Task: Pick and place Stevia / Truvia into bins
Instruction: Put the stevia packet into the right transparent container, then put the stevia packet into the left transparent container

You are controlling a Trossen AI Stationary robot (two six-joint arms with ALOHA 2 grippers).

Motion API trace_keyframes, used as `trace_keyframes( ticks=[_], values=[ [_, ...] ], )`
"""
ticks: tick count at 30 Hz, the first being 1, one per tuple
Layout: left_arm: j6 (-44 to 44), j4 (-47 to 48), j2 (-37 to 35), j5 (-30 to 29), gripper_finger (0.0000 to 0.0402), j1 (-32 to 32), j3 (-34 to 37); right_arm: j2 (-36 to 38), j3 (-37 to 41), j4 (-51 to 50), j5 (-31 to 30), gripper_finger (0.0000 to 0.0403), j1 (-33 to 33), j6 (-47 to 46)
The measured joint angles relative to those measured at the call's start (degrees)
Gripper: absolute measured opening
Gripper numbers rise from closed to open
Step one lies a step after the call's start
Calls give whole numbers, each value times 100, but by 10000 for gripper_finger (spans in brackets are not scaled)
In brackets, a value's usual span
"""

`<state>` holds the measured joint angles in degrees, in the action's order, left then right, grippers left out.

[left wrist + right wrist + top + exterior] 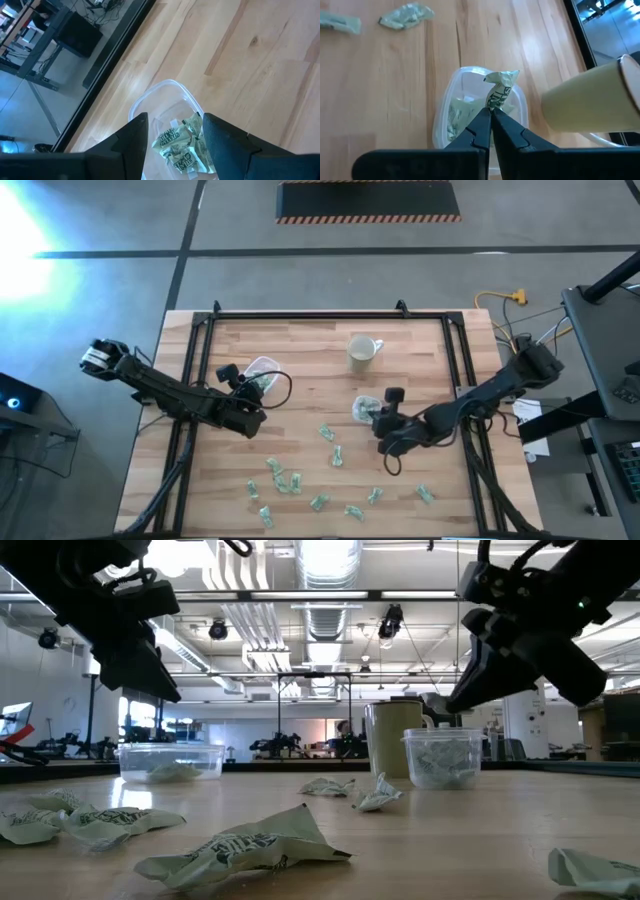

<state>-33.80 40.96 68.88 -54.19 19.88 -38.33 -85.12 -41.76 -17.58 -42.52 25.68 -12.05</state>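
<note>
Crumpled packets [245, 848] lie nearest on the table [300, 350]; judged light, limp paper, best pinched at an edge; right gripper [490, 114] clamped on one packet [499, 89] above the squarish bin [451, 107]; left gripper [172, 131], jaws apart, hovers over the wider bin [155, 97]; both arms angled inward.

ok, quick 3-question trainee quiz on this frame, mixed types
1. True or false: the right gripper is shut on a packet above the small bin.
2. The left gripper is: A) shut on a packet, B) open above the wide bin, C) touching the mug.
3. Fill in: loose packets on the table lie mostly toward its ___ edge in the high view.

Key: 1 true; 2 B; 3 bottom.
</note>
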Motion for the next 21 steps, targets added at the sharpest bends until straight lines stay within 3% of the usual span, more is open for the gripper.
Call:
trace_keyframes(
  ticks=[6, 16, 21],
  values=[
    [0, 0, 0, 0, 173, 2, 0, -51, 11, 0, 2, 24, -47, 2],
    [0, -10, 0, 4, 173, 2, 0, 2, -1, -2, -13, 110, -45, 264],
    [451, -582, 0, 370, 173, 0, 8, 76, -133, 24, 27, 124, 43, 549]
  ],
)
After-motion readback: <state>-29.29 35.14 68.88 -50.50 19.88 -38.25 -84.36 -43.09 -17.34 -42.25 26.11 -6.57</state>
